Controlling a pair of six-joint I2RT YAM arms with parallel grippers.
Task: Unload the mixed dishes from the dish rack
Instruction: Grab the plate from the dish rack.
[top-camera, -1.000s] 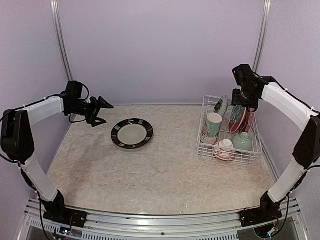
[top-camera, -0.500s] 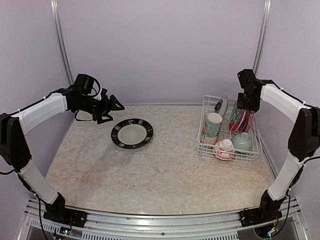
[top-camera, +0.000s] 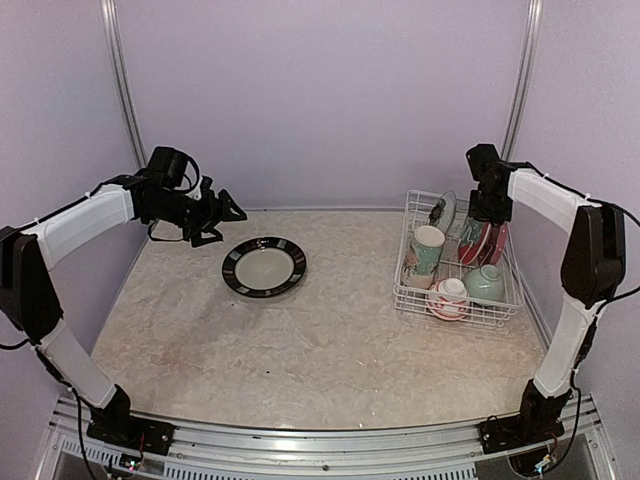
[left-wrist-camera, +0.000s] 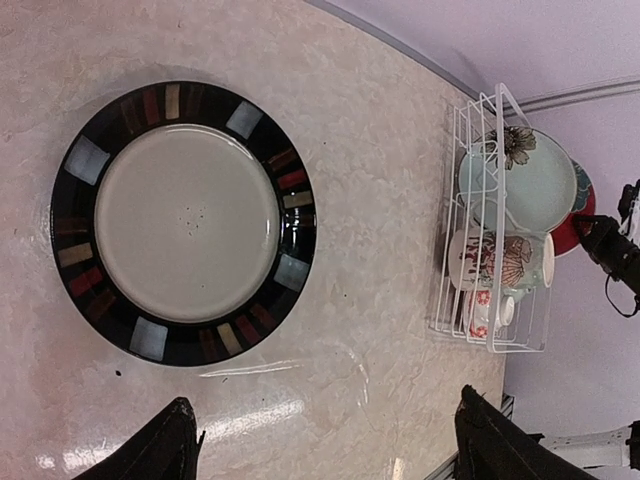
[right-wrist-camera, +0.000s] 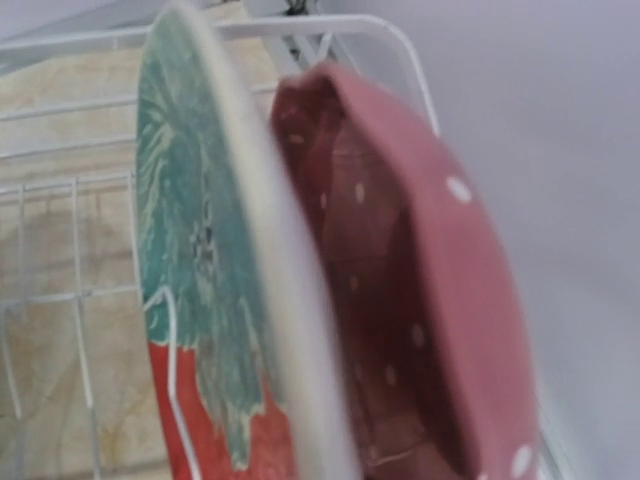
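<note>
Top external view shows the white wire-grid dish rack (top-camera: 405, 292) at the right of the frame on the pale marbled desk (top-camera: 300, 345). It holds a tall cream patterned mug (top-camera: 425, 252), a mint green bowl (top-camera: 486, 283), a white-and-pink bowl (top-camera: 449, 298) and plates standing on edge along its far side. One black-rimmed plate with coloured squares (top-camera: 264, 267) lies flat on the desk left of centre, well apart from the rack. The right gripper (top-camera: 484, 212) is down at the upright plates in the rack's upper right corner. Its wrist view is filled by a teal-and-red floral plate (right-wrist-camera: 190, 300) leaning beside a pink white-dotted plate (right-wrist-camera: 420, 300), but its fingers are out of shot, so though its jaws are closing and nearly shut, I cannot tell whether they have a rim. The left gripper (top-camera: 230, 222) hovers at upper left above the flat plate, jaws wide and empty. The step looks like taking hold of the next plate; next calls for a firm pinch on one rim, then a straight lift clear of the wires without dragging its neighbour.
</note>
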